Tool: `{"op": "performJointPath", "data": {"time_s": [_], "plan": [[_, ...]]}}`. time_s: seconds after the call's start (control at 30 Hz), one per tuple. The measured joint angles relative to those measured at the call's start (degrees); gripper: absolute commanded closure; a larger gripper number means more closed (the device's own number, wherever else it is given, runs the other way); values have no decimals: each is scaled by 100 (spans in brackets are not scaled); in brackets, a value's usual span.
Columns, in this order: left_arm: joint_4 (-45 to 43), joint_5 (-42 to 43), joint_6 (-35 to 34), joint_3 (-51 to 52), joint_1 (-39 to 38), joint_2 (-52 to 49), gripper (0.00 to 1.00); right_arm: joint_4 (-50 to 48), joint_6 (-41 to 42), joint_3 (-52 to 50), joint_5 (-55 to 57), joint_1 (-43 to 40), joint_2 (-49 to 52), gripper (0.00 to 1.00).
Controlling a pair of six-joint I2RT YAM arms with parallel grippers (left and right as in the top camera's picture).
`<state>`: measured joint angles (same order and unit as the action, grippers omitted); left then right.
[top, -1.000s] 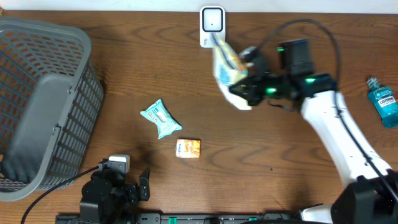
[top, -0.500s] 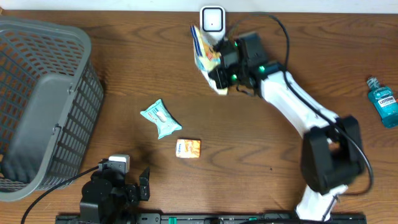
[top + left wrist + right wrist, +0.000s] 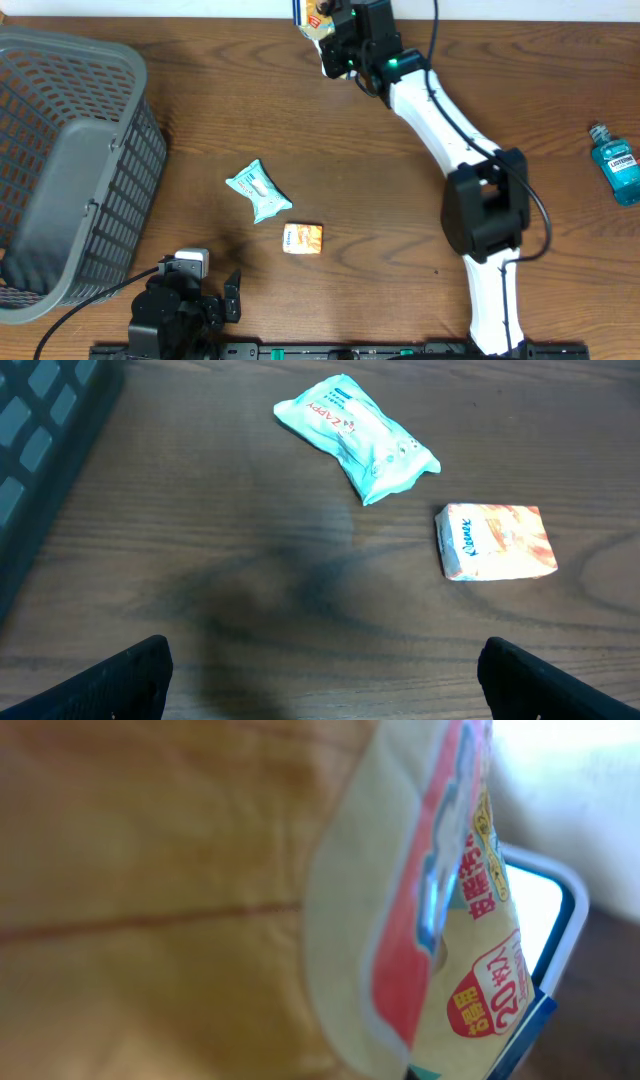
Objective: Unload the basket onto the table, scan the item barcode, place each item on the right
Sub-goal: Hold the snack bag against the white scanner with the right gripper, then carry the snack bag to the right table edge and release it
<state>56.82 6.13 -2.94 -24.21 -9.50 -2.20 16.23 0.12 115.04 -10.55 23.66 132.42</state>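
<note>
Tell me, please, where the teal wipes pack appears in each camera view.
Overhead: teal wipes pack sits left of centre.
Left wrist: teal wipes pack lies at upper middle.
Right wrist: not in it.
Shared landmark: orange tissue pack, lower right of it in overhead and left wrist views.

Close-up snack packet overlaps the white scanner

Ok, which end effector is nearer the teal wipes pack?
Left end effector, at the near edge facing the teal wipes pack; right end effector is at the far edge.
</note>
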Motion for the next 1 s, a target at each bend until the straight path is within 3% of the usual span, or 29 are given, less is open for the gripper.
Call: {"op": "performJointPath", "data": {"time_s": [0.23, 0.73, 0.9, 1.0], "plan": [[0, 0, 0, 0, 0, 0, 2, -621, -125, 216, 256, 61, 745, 99], [0, 0, 0, 0, 0, 0, 2, -645, -120, 267, 577, 92, 782, 99], [0, 0, 0, 0, 0, 0, 2, -7, 48, 332, 1084, 92, 758, 99], [-4, 0, 0, 0, 0, 0, 2, 1113, 457, 341, 1902, 24, 581, 99]]}}
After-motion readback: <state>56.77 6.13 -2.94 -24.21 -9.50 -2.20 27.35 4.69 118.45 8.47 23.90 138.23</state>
